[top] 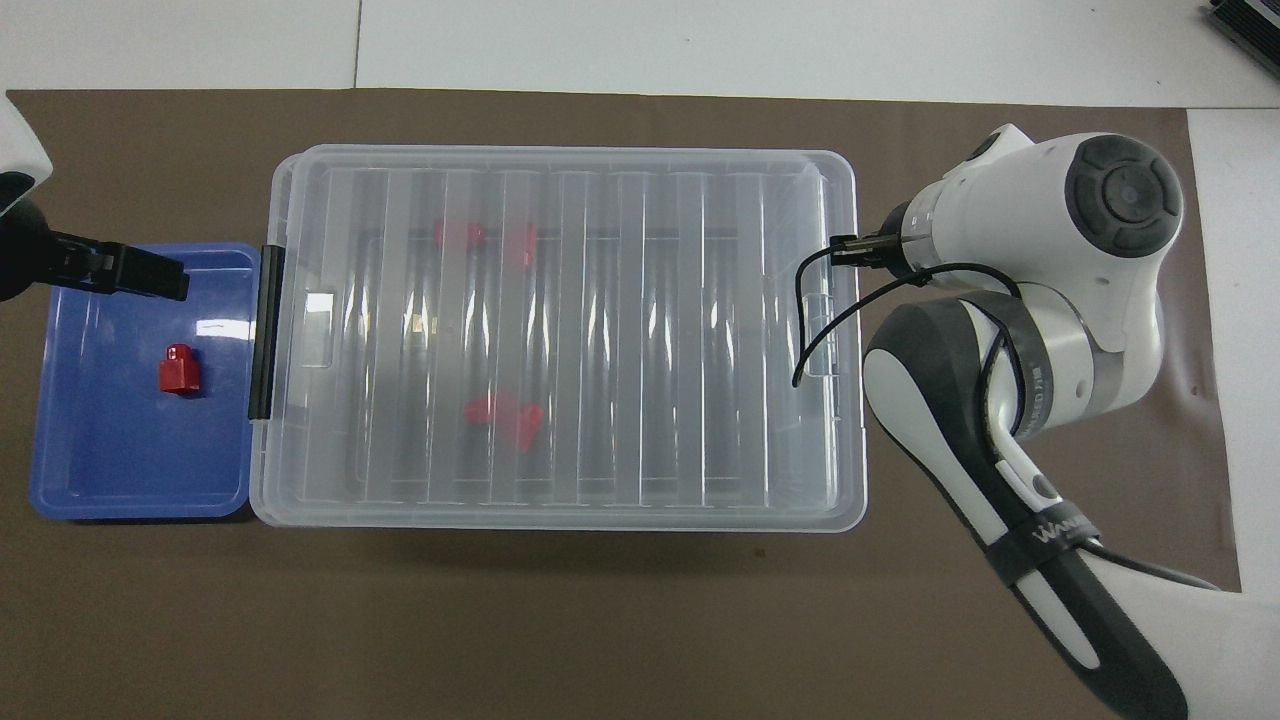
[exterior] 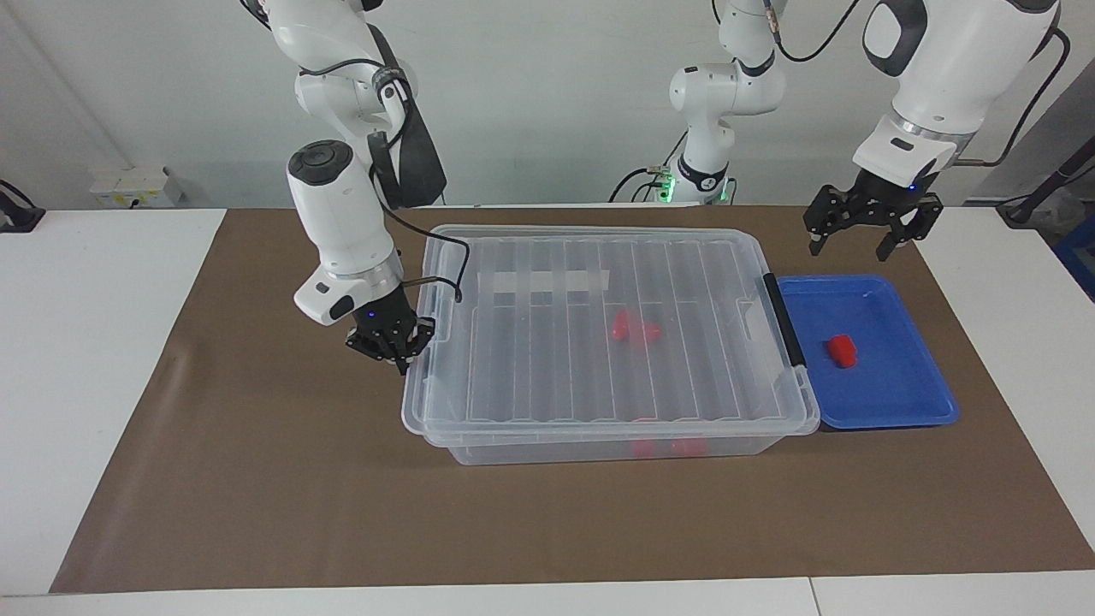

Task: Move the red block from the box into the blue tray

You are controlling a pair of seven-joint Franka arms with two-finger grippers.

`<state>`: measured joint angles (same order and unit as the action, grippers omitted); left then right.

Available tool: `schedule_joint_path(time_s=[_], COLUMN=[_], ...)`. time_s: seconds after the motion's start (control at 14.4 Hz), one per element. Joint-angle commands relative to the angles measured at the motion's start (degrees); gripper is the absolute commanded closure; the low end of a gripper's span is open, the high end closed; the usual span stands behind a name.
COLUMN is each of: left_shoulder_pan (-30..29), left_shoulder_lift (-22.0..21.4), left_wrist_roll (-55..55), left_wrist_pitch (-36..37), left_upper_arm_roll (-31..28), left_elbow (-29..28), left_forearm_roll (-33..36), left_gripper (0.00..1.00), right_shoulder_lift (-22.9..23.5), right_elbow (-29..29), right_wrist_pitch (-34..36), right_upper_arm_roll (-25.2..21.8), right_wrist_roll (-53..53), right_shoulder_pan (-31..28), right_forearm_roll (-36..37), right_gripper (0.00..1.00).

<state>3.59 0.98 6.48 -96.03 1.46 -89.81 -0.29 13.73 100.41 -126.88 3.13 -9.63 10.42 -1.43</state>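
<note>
Right now the blue tray (exterior: 920,402) is sitting at my left arm's end of the table, touching the end of the box (exterior: 599,445) that carries the black clip (exterior: 784,318), and the red block (exterior: 841,351) is lying alone in the tray. The box is wearing its ribbed lid (exterior: 547,342), and through it several other red pieces (exterior: 635,328) are showing inside. I am hanging my left gripper (exterior: 862,233) with its fingers spread wide over the tray's edge farther from me, well apart from the red block and holding nothing. I am pressing my right gripper (exterior: 400,359), fingertips closed together, against the lid's end at my right arm's side.
</note>
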Motion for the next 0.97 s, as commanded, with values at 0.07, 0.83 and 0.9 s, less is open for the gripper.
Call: schedule_joint_path(time_s=[0.07,0.83,0.9], left_shoulder_pan=[1.24,0.63,0.62], left_shoulder_lift=[-0.72,-0.98,-1.07], left_wrist_roll=[0.12,0.12,0.12], left_wrist_pitch=[1.02,0.32,0.49], left_upper_arm_roll=[-1.11,-1.11,-1.11], left_elbow=[-0.02,-0.63,-0.63], left_forearm_roll=[0.11,0.11,0.11], left_gripper=[0.00,0.00,0.00], right_shoulder_lift=[-0.98,-3.79,-4.93], right_elbow=[1.20,1.02,1.28], right_wrist_pitch=[1.10,4.52,5.93], right_upper_arm_roll=[0.12,-0.41,-0.41], right_wrist_roll=[-1.71,-1.71,-1.71], right_shoulder_pan=[0.83,-1.18,-1.88], right_forearm_roll=[-1.12,-1.03,-1.03], right_gripper=[1.00,1.00,1.00])
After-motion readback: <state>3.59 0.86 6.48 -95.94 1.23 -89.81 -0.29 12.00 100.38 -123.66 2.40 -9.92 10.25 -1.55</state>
